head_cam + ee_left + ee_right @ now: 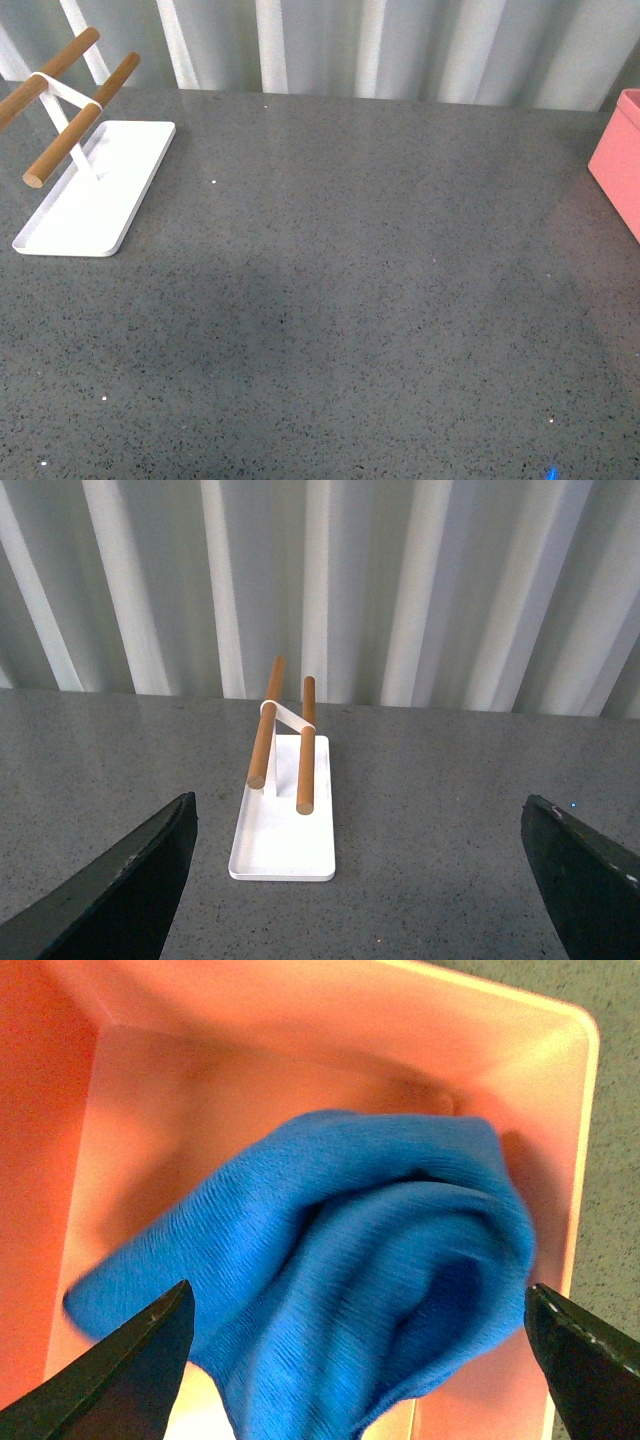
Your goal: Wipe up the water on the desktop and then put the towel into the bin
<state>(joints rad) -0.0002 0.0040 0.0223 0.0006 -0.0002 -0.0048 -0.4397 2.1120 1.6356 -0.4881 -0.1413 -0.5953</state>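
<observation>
Pale ribbed wall [420, 590] behind

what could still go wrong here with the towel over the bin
1. The towel shows over the inside of the bin between the right gripper jaws, which stand wide. Whether it has landed or is falling is unclear, so a fold may drape over the rim.
2. Pulling the right arm back carelessly could snag the cloth and drag it out.
3. The desktop looks dry in the front view, but thin water film would be hard to see.
</observation>
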